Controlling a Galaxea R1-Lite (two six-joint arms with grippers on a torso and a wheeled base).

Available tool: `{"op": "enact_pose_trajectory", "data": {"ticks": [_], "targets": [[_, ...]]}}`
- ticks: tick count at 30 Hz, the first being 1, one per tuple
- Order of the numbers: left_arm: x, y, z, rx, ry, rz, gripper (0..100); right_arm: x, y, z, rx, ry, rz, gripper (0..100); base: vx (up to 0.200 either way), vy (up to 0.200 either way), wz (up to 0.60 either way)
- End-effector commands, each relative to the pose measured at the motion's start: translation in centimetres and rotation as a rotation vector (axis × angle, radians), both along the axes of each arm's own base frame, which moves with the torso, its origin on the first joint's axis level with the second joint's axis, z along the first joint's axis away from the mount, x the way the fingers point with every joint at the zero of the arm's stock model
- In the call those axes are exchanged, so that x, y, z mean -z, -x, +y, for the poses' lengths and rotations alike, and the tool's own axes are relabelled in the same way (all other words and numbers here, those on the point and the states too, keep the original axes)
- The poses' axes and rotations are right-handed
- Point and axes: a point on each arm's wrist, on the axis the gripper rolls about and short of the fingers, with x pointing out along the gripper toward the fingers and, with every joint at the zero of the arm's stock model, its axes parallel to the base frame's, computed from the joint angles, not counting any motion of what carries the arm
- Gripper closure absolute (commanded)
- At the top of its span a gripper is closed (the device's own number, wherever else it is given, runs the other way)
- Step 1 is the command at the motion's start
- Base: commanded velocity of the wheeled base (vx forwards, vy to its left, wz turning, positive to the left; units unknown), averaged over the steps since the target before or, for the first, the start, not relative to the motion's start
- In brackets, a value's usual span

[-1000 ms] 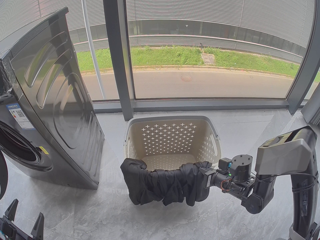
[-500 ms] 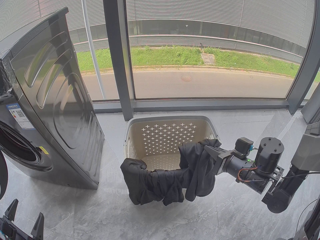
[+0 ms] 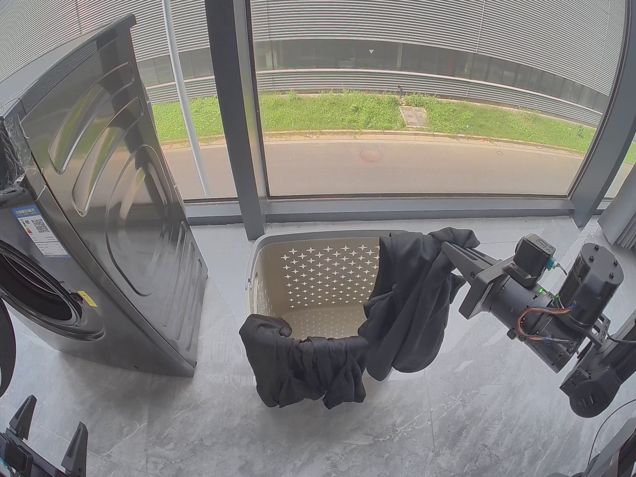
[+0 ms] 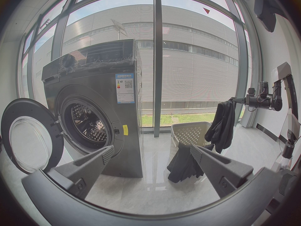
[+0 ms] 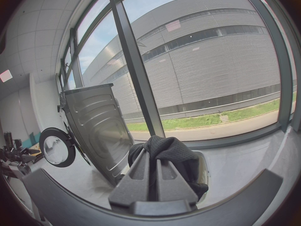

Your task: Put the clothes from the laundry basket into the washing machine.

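A: What has moved since a second ago?

B: The right gripper [image 3: 457,254] has risen and swung out over the right rim of the cream perforated plastic laundry basket [image 3: 318,269]. It has taken one of the two black garments up with it. The other garment has stayed put.

A: And the head camera now?

B: The claw is clamped on a bunch of cloth above the basket's right rim. From there the garment hangs down at the basket's right side, while the other lies over the front rim. The other's tail hangs outside near the front-left corner, toward the grey marbled floor [image 3: 199,425]. The dark grey front-loading washing machine [image 3: 112,187] stands well apart to the left. The left gripper [image 3: 50,428] sits low at the near left, jaws spread, holding nothing.

A: The left wrist camera?

B: Its fingers stand wide apart, their gap to the right of the washer's open drum [image 4: 86,124] and the round glass door [image 4: 29,142], which is swung aside. Beyond, the garment hangs from the right claw over the basket.

A: The right wrist camera?

B: Both fingers are pressed together, with black mesh bulging over their tips.

A: What could go wrong?

B: I judge the held garment's loose end to be the trouble. Hanging near the rim, it may catch on the light basket as the arm pulls. The pinch seems to hold only a fold, so the hanging weight could slide it free. The trailing length may also sweep the floor or catch on the door.
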Motion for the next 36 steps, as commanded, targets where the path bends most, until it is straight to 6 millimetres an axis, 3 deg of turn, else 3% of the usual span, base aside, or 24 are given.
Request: {"op": "enact_pose_trajectory", "data": {"ticks": [1, 13, 36], "targets": [[0.5, 0.0, 0.0, 0.000, 0.001, 0.000, 0, -1.4, 0.7, -0.6, 0.048, -0.003, -0.029, 100, 0.000, 0.000, 0.00], [0.5, 0.0, 0.0, 0.000, 0.001, 0.000, 0, -4.1, 2.3, -1.6, 0.144, -0.007, -0.011, 100, 0.000, 0.000, 0.00], [0.5, 0.0, 0.0, 0.000, 0.001, 0.000, 0, -3.5, 2.4, -1.7, 0.145, 0.002, 0.007, 100, 0.000, 0.000, 0.00]]}}
